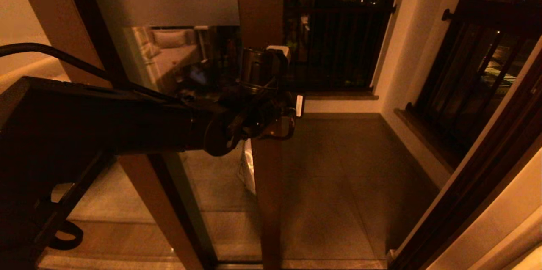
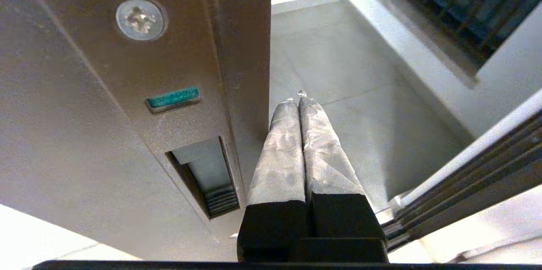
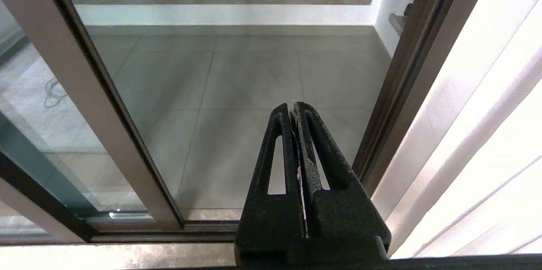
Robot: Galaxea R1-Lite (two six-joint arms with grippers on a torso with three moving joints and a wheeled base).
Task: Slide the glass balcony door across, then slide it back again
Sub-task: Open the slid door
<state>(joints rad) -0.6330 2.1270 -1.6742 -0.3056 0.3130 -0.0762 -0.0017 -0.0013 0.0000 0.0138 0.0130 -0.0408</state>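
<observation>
Two grippers: both showing fingers pressed together, holding nothing.
Left gripper (image 2: pixel 300 103): sitting just beside the free edge of the door stile, fingertips past the edge, on the opening side.
Right gripper (image 3: pixel 294 107): hanging parked low, pointing nearly level toward the balcony.
Glass balcony door (image 1: pixel 178 71): standing partly across, with a gap showing to its right.
Slot handle (image 2: pixel 207 177): lying close beside the left fingers.
Handling: looking heavy, rigid, running on a track; glass being fragile, pushing on the stile edge or hooking the slot seems best.
</observation>
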